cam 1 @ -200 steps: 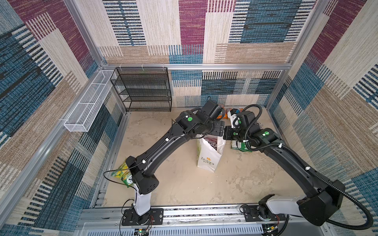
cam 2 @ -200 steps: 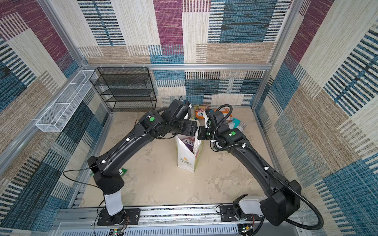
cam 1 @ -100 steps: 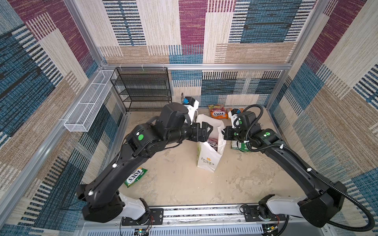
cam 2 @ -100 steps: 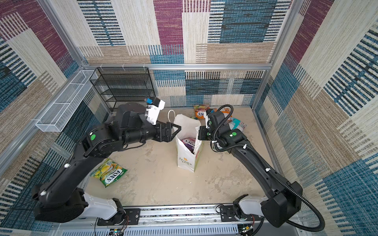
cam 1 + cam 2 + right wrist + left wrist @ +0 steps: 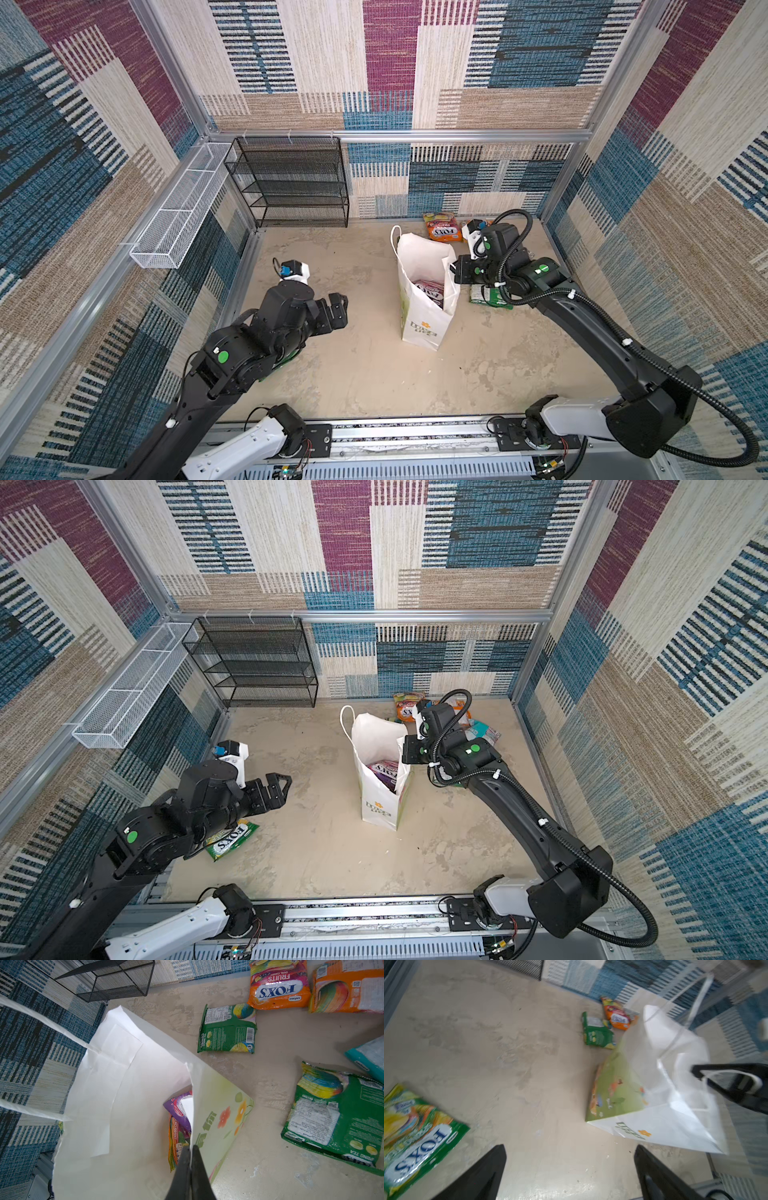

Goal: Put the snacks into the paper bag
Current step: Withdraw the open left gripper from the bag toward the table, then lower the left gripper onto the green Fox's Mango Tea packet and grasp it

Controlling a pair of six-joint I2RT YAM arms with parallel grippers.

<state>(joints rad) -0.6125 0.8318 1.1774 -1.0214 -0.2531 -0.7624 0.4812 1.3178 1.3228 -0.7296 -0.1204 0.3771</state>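
Bare bench [image 5: 374, 299] stretches between the left gripper [image 5: 569, 1147], jaws wide apart, and the bag [image 5: 419, 332]: a clear lane. The bag's mouth gapes upward. The right gripper [image 5: 190, 1147], jaws pinched on the rim, and its arm crowd the mouth's right side; a handle [image 5: 47, 1024] loops up at the far rim. A purple packet [image 5: 384, 771] sits low inside, room above it. Packets [image 5: 227, 1028] clutter the bench behind and right of the bag. A green packet [image 5: 230, 839] lies partly under the left arm [image 5: 166, 825]. The rack [image 5: 291, 183] fills the far left corner.
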